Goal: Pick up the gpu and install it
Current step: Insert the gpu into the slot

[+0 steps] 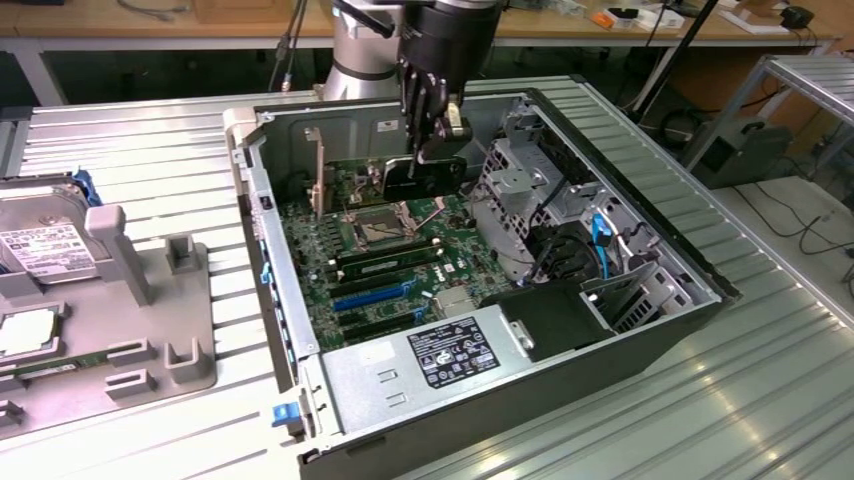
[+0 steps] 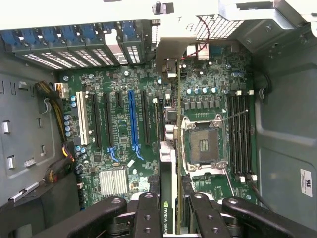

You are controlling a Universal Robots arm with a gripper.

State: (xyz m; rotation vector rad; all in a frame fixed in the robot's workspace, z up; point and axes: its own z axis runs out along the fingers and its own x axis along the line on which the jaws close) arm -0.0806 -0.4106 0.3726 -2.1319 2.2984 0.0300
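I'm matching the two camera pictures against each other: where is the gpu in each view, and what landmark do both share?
Exterior view: the gpu hangs in the claw inside the open case, over the motherboard, beyond the CPU socket.
Wrist view: the gpu runs edge-on from the claw's grip, alongside the CPU socket.
Shared landmark: the CPU socket.

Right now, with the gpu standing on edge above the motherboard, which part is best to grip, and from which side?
Its upper long edge, from straight above, clamping the two flat faces, as the gripper holds the gpu now. The card is thin and upright, and its lower edge must stay free toward the motherboard.
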